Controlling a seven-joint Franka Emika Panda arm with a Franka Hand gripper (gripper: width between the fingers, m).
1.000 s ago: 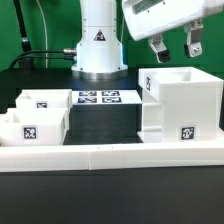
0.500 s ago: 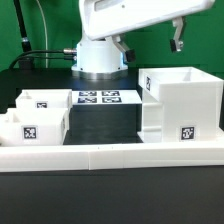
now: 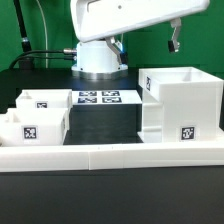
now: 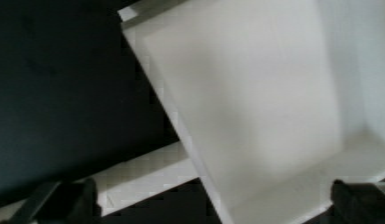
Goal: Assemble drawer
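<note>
The white box-shaped drawer housing (image 3: pixel 180 100) stands upright on the exterior view's right, open side up, with a square tag on its front. Two smaller white trays, one behind (image 3: pixel 38 101) and one in front (image 3: pixel 40 124), sit side by side on the exterior view's left, each tagged. My gripper (image 3: pixel 147 42) hangs high above the table, up and to the left of the housing, touching nothing. Its fingers (image 3: pixel 173 36) stand wide apart and hold nothing. In the wrist view the gripper (image 4: pixel 207 205) looks down on a blurred white surface (image 4: pixel 242 100), apparently the housing.
The marker board (image 3: pixel 97 98) lies flat between the trays and the housing. A low white border wall (image 3: pixel 110 155) runs along the front. The robot base (image 3: pixel 98 58) stands behind the marker board. Cables lie at the back left.
The gripper has shifted toward the exterior view's left, away from its place over the housing. It has kept moving over the last half second. The drawer parts have not moved.
</note>
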